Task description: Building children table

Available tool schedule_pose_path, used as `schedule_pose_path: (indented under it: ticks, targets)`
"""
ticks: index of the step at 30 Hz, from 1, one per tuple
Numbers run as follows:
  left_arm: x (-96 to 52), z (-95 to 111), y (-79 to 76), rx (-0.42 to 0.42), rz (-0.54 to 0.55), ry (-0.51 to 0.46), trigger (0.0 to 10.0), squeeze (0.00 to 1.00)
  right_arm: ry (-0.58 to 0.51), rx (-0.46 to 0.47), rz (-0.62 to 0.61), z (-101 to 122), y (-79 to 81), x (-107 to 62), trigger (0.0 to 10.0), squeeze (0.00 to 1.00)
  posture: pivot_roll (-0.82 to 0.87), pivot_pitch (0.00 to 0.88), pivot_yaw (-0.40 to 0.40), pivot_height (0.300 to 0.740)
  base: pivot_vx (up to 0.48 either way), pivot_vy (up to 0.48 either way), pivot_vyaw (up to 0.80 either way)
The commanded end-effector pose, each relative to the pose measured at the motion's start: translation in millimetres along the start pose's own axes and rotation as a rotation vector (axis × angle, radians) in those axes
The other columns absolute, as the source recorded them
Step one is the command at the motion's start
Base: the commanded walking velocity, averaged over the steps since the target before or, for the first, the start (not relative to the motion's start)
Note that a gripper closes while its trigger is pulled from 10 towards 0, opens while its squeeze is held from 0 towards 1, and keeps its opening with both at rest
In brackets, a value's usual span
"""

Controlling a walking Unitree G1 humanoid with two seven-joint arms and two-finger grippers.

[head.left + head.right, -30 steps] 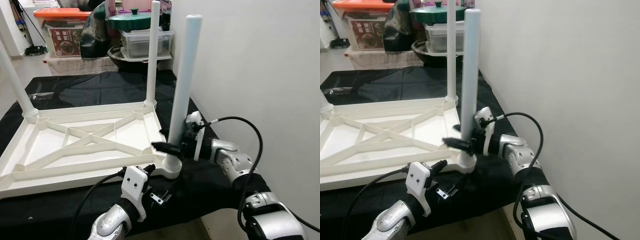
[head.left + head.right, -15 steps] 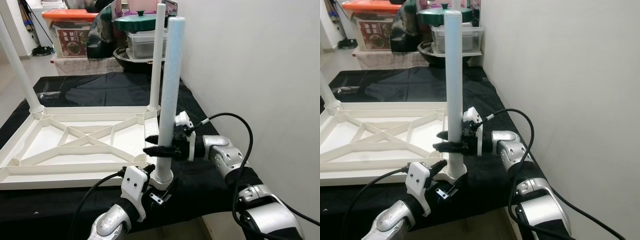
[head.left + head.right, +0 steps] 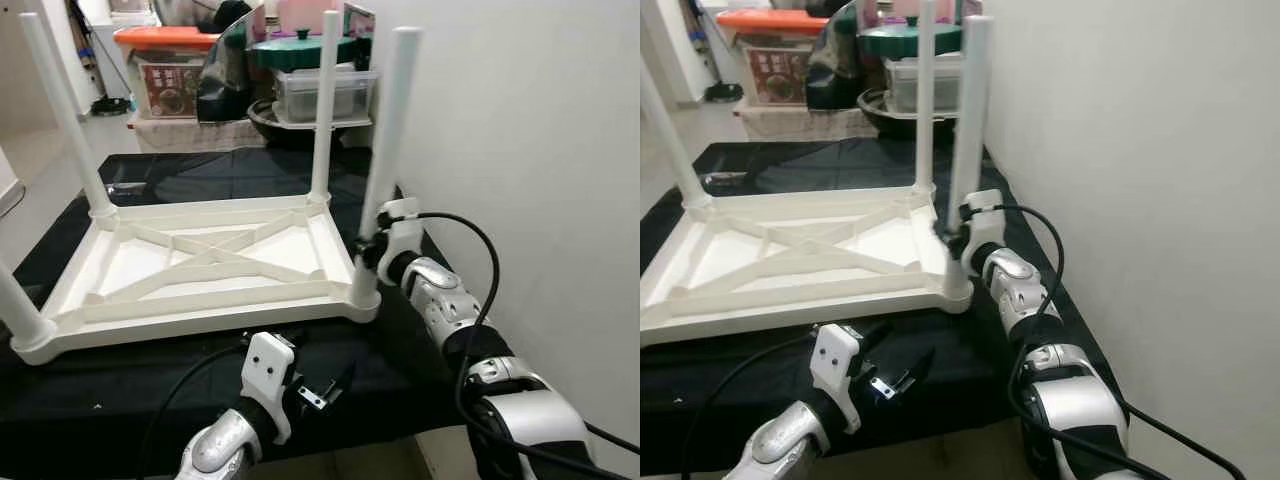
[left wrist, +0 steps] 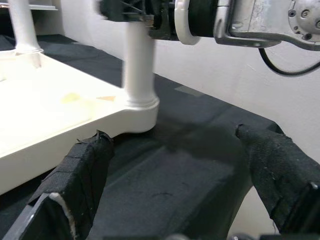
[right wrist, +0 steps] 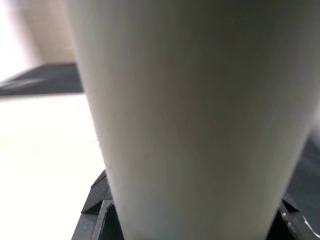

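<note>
Between your right gripper [image 3: 366, 250] fingers sits the near-right leg [image 3: 388, 140] of the upturned table; they're pinched on it low down, just above its socket. The right wrist view shows the white shaft hard against the camera with black finger edges on either side.

Leg's long axis runs close to vertical from the grip, with a slight lean at the top toward the wall. Its foot sits in the corner socket [image 3: 364, 300] of the white tabletop [image 3: 200, 270], which lies underside-up on the black-draped worktop [image 3: 200, 180]. Any seating push or twist, in my judgement, has to go along that axis, straight down into the socket.

Right arm is the one on the part. Your left gripper [image 4: 180, 195] hangs low at the worktop's near edge, fingers spread wide with nothing between them; the socket lies ahead of them, apart, not touching.

Other legs stand at the far-right [image 3: 323, 100], far-left [image 3: 62, 110] and near-left [image 3: 18, 310] corners. Whether the held leg is fully seated, you can't tell from here.
</note>
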State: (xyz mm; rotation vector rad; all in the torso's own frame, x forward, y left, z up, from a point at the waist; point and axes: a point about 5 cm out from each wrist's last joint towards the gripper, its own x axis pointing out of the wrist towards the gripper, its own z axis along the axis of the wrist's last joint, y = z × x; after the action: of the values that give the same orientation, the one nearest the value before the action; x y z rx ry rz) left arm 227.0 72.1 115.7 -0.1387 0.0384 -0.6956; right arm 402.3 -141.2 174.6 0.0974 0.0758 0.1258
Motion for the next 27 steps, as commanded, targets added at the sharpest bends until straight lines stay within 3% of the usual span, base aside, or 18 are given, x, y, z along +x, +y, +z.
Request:
schedule_pose_path:
  ticks: [1,5,7,8,9,10,11,12,13,15,16,20,21,22,25,27]
  targets:
    - [-0.5,-2,0.0,-0.002,-0.002,0.014,10.0,0.0,0.078,0.092,-0.2,-18,-21.3,-5.8,0.0,0.0,0.06,0.0,-0.043,0.74,0.0,0.0,0.0]
    - [-0.5,-2,0.0,-0.002,-0.002,0.014,10.0,0.0,0.076,0.108,-0.255,-20,-22.2,-6.8,0.0,0.0,0.06,0.0,-0.043,0.74,0.0,0.0,0.0]
    - [-0.4,-2,-0.1,-0.001,0.0,0.014,10.0,0.0,0.065,0.221,-0.451,-28,-16.1,-10.6,0.0,0.0,0.06,0.0,-0.052,0.74,0.0,0.0,0.0]
    - [-0.4,-2,-0.1,-0.001,0.0,0.014,10.0,0.0,0.065,0.221,-0.451,-28,-16.1,-10.6,0.0,0.0,0.06,0.0,-0.052,0.74,0.0,0.0,0.0]
    - [-0.3,-2,-0.1,0.001,0.003,0.013,10.0,0.0,0.062,0.273,-0.545,-32,-11.8,-12.9,0.0,0.0,0.07,0.0,-0.054,0.74,0.0,0.0,0.0]
    - [-0.3,-2,-0.2,0.001,0.005,0.012,10.0,0.0,0.063,0.326,-0.579,-33,-3.6,-12.4,0.9,0.0,0.07,0.0,-0.055,0.74,0.0,0.0,0.0]
    - [-0.3,-2,-0.2,0.001,0.005,0.012,10.0,0.0,0.063,0.326,-0.579,-33,-3.6,-12.4,0.9,0.0,0.07,0.0,-0.055,0.74,0.0,0.0,0.0]
    - [-0.2,-2,-0.2,0.001,0.006,0.011,10.0,0.0,0.07,0.342,-0.563,-32,3.6,-10.5,9.1,0.0,0.07,0.0,-0.055,0.74,0.0,0.0,0.0]
    - [-0.2,-2,-0.3,0.001,0.006,0.011,10.0,0.0,0.076,0.342,-0.503,-31,10.5,-7.6,10.0,0.0,0.06,0.0,-0.055,0.74,0.0,0.0,0.0]
    - [-0.3,-2,-0.3,0.001,0.006,0.011,10.0,0.0,0.06,0.339,-0.446,-28,15.8,-5.4,10.0,0.0,0.06,0.0,-0.055,0.74,0.0,0.0,0.0]
    - [-0.2,-2,-0.3,-0.001,0.005,0.012,10.0,0.0,0.019,0.328,-0.319,-22,24.7,-2.6,10.0,1.0,0.06,0.0,-0.053,0.74,0.0,0.0,0.0]
    - [-0.4,-3,-0.5,-0.003,0.004,0.012,10.0,0.0,-0.04,0.315,-0.206,-17,25.4,-2.4,10.0,1.0,0.06,0.0,-0.054,0.74,0.0,0.0,0.0]
    - [-0.4,-3,-0.5,-0.003,0.005,0.012,10.0,0.0,-0.061,0.313,-0.132,-16,25.4,-2.5,10.0,0.07,0.06,0.0,-0.056,0.74,0.0,0.0,0.0]
    - [-0.3,-3,-0.6,-0.004,0.005,0.012,10.0,0.0,-0.078,0.308,-0.049,-15,27.4,-3.0,10.0,0.0,0.06,0.0,-0.055,0.74,0.0,0.0,0.0]
    - [-0.3,-3,-0.7,-0.004,0.005,0.011,10.0,0.0,-0.091,0.304,0.024,-14,30.9,-3.6,10.0,0.0,0.06,0.0,-0.055,0.74,0.0,0.0,0.0]
    - [0.0,-3,-0.7,-0.004,0.001,0.013,10.0,0.0,-0.051,0.22,0.367,-21,27.9,-13.0,10.0,0.0,0.05,0.0,-0.049,0.74,0.0,0.0,0.0]
